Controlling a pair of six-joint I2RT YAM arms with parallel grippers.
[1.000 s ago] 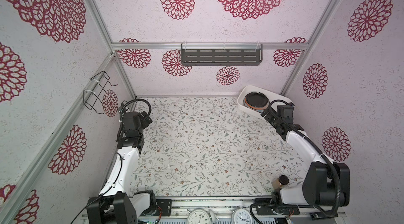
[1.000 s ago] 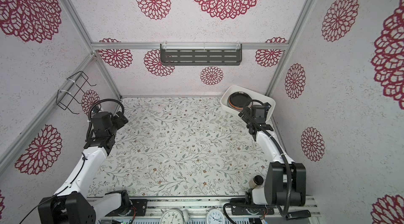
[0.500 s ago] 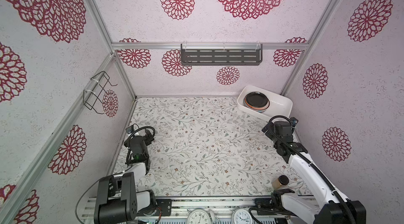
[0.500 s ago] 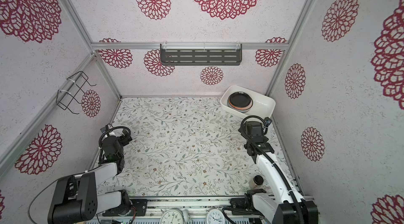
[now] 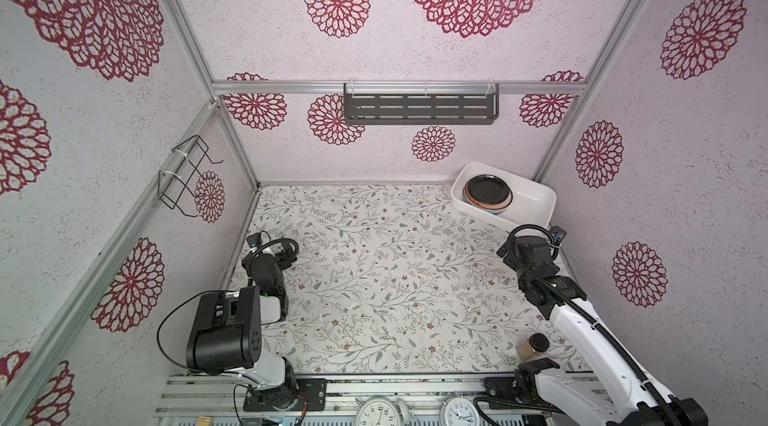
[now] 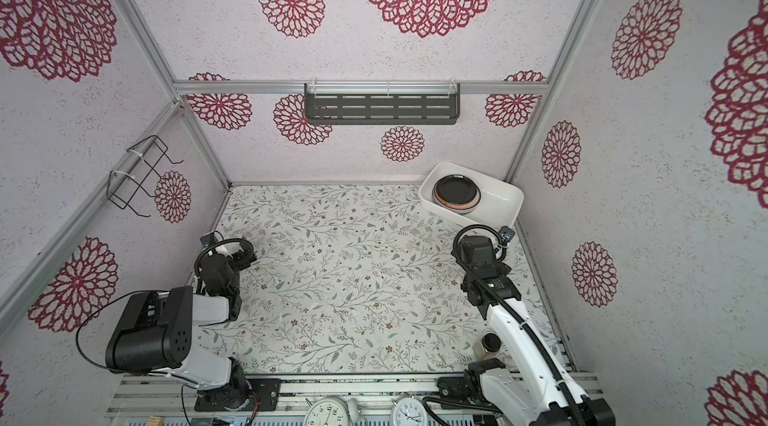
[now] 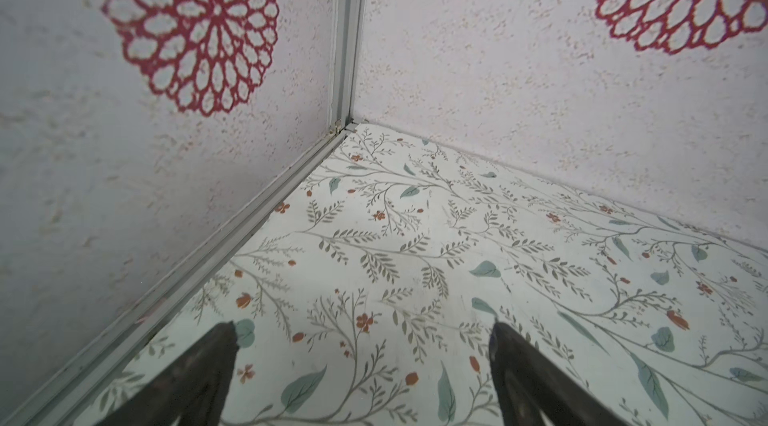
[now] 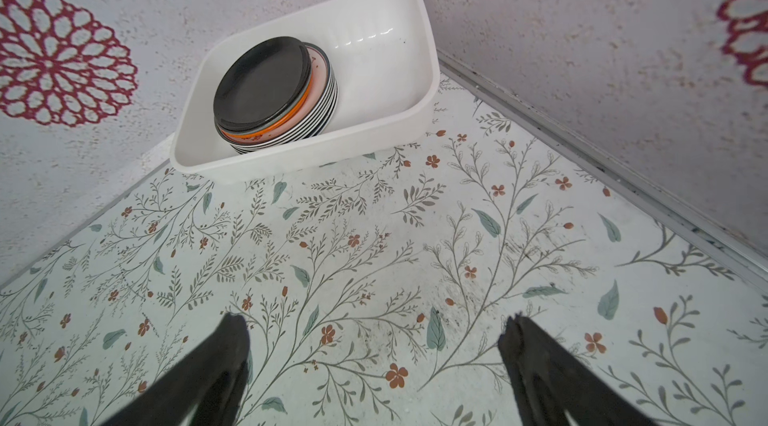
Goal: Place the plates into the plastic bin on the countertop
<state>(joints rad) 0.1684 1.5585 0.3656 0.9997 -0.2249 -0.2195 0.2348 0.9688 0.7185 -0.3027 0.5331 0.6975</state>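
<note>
The plates (image 8: 262,78) lie in one stack inside the plastic bin (image 8: 374,49), a plain black one on top, with orange and striped rims below it. In both top views the plates (image 5: 487,193) (image 6: 456,191) fill the left half of the plastic bin (image 5: 530,195) (image 6: 498,199), at the back right corner of the countertop (image 5: 395,278). My right gripper (image 8: 374,322) is open and empty, well above the countertop, a short way in front of the bin (image 5: 528,253). My left gripper (image 7: 361,330) is open and empty near the left wall (image 5: 286,251).
A small brown jar with a black lid (image 5: 532,345) stands by the right arm's base. A dark grey slotted shelf (image 5: 419,108) hangs on the back wall and a wire rack (image 5: 185,178) on the left wall. Clocks (image 5: 378,411) sit at the front edge.
My right gripper has drawn back from the bin towards the front. The left arm has folded down and back along the left wall. Both grippers stayed open.
</note>
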